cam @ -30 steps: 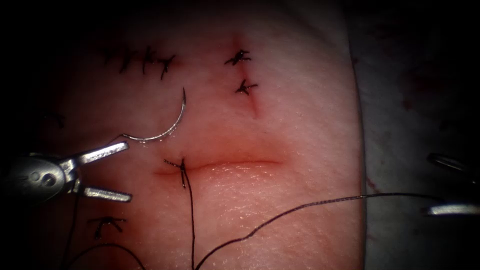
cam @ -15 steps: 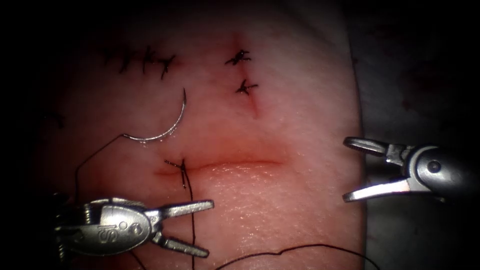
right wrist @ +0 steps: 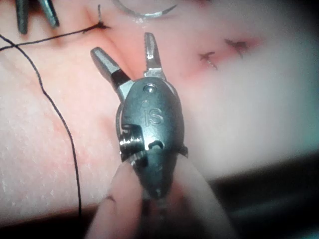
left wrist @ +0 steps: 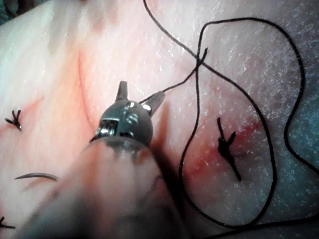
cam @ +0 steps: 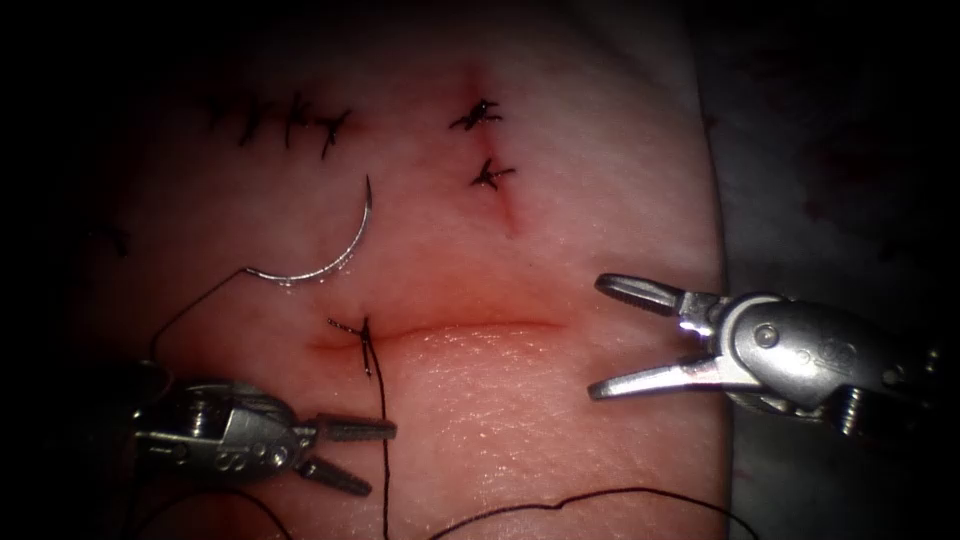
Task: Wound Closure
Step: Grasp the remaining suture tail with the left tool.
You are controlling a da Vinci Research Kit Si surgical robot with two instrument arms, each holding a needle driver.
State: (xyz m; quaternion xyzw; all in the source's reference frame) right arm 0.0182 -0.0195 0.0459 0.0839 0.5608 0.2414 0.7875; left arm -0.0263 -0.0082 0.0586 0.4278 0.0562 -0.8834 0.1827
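The curved needle lies flat on the tissue, up and left of the cut; it is not in the tissue and neither tool holds it. Thread runs down from a stitch at the cut's left end. My left tool sits below that stitch, jaws open and holding nothing, its upper tip beside the thread. My right tool hovers at the cut's right end, jaws wide open and empty. The left wrist view has the left tool by the thread. The right wrist view has the right tool near the needle.
Finished stitches lie at the upper left, above the cut and beside the looped thread. A slack thread arc lies across the lower tissue. The tissue's right edge borders a dark bench.
The left tool has left the needle's tail and moved down to below the stitch. The right tool has come in from the right to the cut's right end. The slack thread has dropped lower.
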